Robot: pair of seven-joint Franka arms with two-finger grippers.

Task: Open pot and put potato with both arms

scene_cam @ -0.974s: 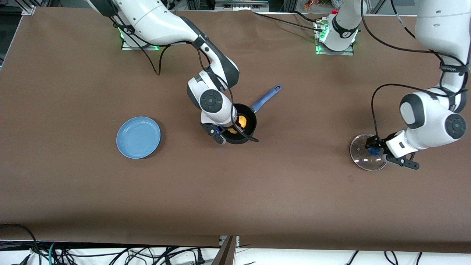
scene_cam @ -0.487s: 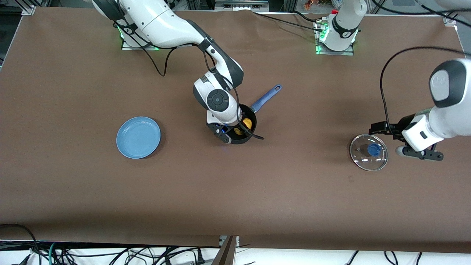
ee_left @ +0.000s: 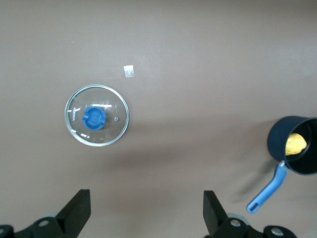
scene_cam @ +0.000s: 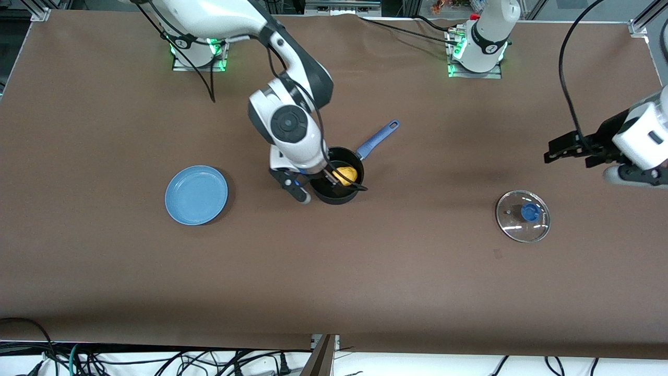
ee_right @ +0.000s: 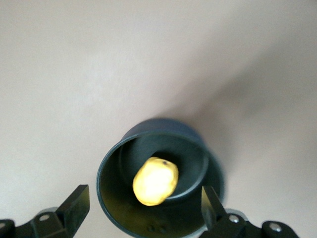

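The black pot [scene_cam: 334, 198] with a long blue handle [scene_cam: 377, 139] stands mid-table, uncovered. The yellow potato [scene_cam: 345, 174] lies inside it. My right gripper [scene_cam: 312, 186] hangs open and empty just over the pot; its wrist view shows the pot [ee_right: 113, 168] and the potato [ee_right: 155, 181] between the spread fingers. The clear glass lid [scene_cam: 514, 222] with a blue knob [scene_cam: 531, 211] lies flat on the table toward the left arm's end. My left gripper [scene_cam: 570, 155] is open and empty, up in the air above the table beside the lid. Its wrist view shows the lid [ee_left: 111, 106] and the pot [ee_left: 277, 144].
A flat blue plate [scene_cam: 196, 195] lies toward the right arm's end of the table. A small white scrap [ee_left: 129, 71] lies on the brown cloth near the lid. Cables hang along the table's front edge.
My left gripper has let go of the lid's knob and risen away from it. My right gripper has lifted out of the pot, leaving the potato inside.
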